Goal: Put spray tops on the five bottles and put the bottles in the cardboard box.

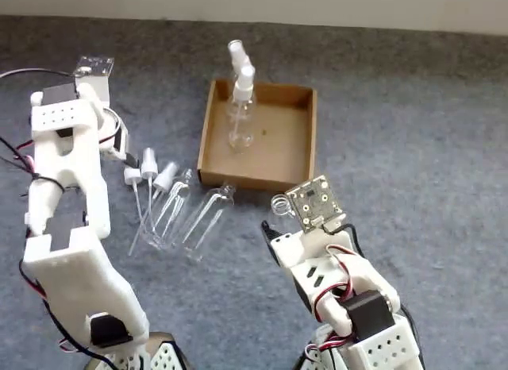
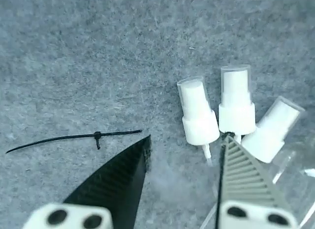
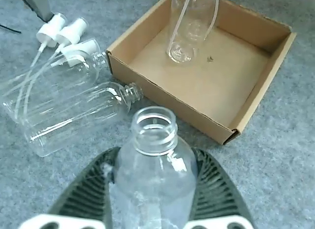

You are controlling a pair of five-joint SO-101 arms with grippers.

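My right gripper (image 1: pixel 274 227) (image 3: pixel 155 155) is shut on a clear bottle (image 1: pixel 279 204) (image 3: pixel 153 165) with an open neck and no top, held in front of the cardboard box (image 1: pixel 304 140) (image 3: pixel 256 91). Two bottles with white spray tops (image 1: pixel 240 76) (image 3: pixel 192 22) are in the box's far left part. Two more clear bottles (image 1: pixel 208 213) (image 3: pixel 74 116) lie on the carpet to the left of the box. Three loose spray tops (image 1: pixel 149 159) (image 2: pixel 198 116) (image 3: pixel 59 27) lie beside them. My left gripper (image 1: pixel 125 157) (image 2: pixel 187 138) is open just over those tops.
A black cable tie (image 2: pixel 74 137) lies on the grey carpet near my left gripper. The spray tops' thin tubes (image 1: pixel 147 215) run alongside the lying bottles. Bare carpet stretches to the right of the box.
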